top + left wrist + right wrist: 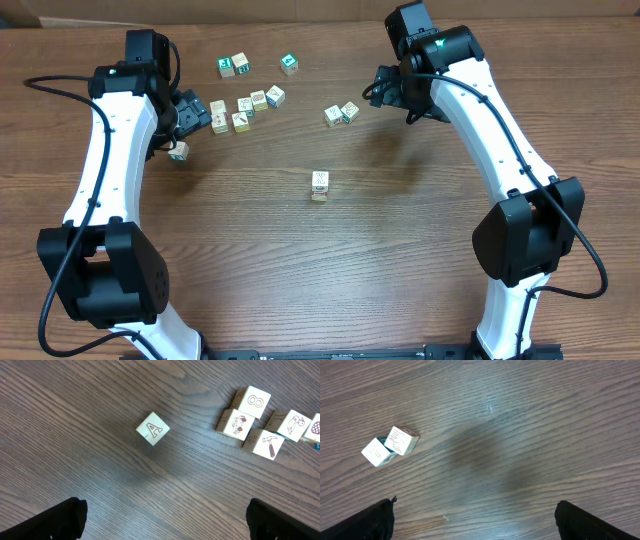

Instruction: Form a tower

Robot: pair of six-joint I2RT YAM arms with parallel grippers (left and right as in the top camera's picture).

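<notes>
Standing alone on the table (pixel 400 240), the tower (pixel 319 185) is a short cream-cube column; left and right jaws gape empty.

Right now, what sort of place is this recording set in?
Likely a robot lab bench: a wood-grain table, a left arm and right arm fixed at one edge, and loose cubes around a short tower.

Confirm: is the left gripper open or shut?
Open. The left gripper has its fingers spread to the frame's lower corners, with only bare table between them.
</notes>
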